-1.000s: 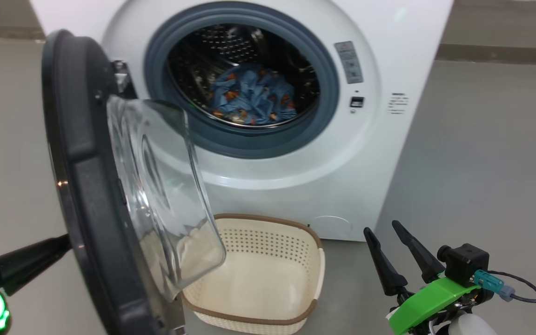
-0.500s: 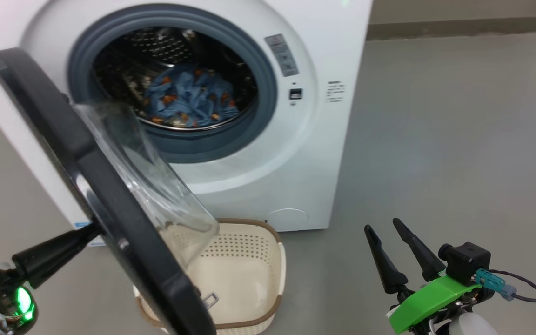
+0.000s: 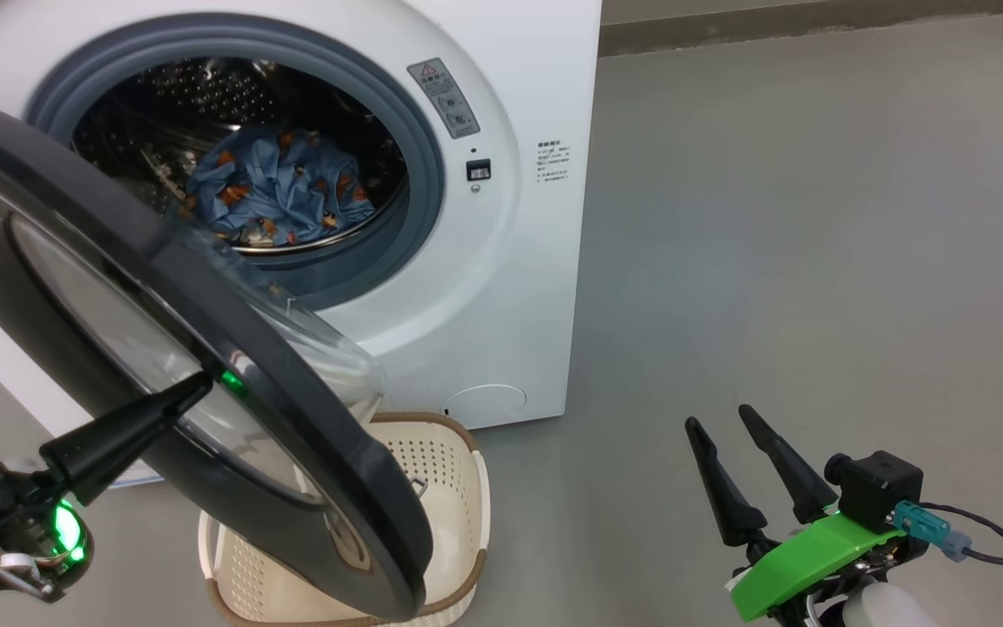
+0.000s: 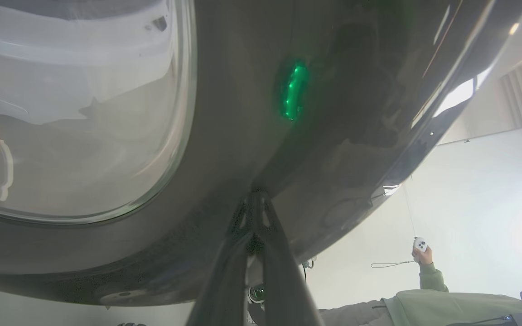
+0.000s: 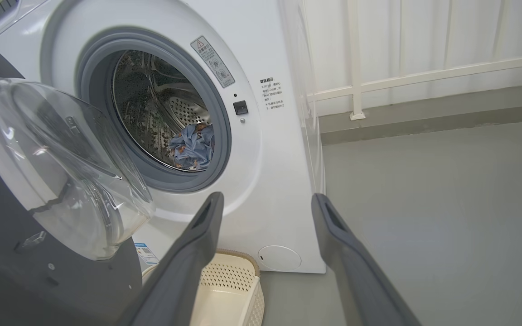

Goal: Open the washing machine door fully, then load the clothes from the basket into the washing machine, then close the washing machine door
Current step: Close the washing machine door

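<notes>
Clothes [image 3: 275,187], light blue with orange figures, lie bunched at the bottom of the steel drum inside the washing machine [image 3: 501,261], and I can see them through its round, grey-ringed mouth. The washing machine door [image 3: 292,418] stands partway open, swung out from the machine's left side, its glass bowl facing the drum and its glossy black outer face turned toward me. My left gripper [image 3: 201,387] has its two fingers drawn together with nothing between them. In the left wrist view their tips press against that black face just beside the window's edge, below a green glint of reflected light. The basket [image 3: 458,470] sits on the grey floor [image 3: 815,261] right in front of the machine, below the door, which hides much of it from the head camera. My right gripper [image 3: 719,418] hangs low at the right, well apart from the machine, fingers spread and holding nothing. Past the door's rim the left wrist camera catches a person's hand [image 4: 424,259] in a pale green sleeve, holding a small white controller [image 4: 419,244].
</notes>
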